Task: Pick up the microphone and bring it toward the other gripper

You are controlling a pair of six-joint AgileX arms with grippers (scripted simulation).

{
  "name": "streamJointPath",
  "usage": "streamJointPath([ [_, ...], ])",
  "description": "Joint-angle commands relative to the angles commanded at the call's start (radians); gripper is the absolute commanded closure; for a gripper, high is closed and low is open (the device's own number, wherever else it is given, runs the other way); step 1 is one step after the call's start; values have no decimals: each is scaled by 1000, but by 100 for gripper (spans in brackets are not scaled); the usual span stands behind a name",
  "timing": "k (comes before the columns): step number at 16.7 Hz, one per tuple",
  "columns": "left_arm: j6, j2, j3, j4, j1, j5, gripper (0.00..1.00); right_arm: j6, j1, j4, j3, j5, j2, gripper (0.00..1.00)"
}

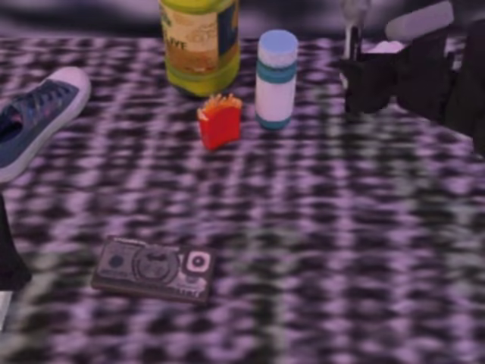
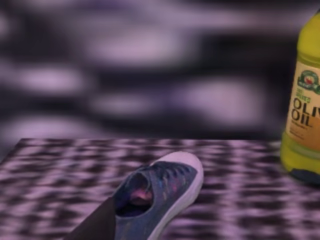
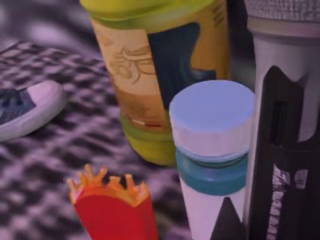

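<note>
Right tool (image 1: 355, 72) is clamped on the microphone (image 3: 280, 125) at the table's (image 1: 341, 250) far right, held upright beside the white bottle (image 1: 276, 78), presumably for transfer; left tool empty, near the blue sneaker.

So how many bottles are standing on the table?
2. The olive oil bottle stands at the far edge of the table, and the white bottle with the blue cap and teal band stands just to its right. None seems hidden, though the right arm covers the far right corner.
</note>
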Motion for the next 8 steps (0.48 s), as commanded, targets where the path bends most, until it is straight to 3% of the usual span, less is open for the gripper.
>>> streamJointPath([
  [4, 0, 0, 0, 0, 0, 0, 0, -46, -5, 211, -65, -85, -83, 100],
  [8, 0, 0, 0, 0, 0, 0, 0, -59, -7, 257, -79, -106, -108, 100],
])
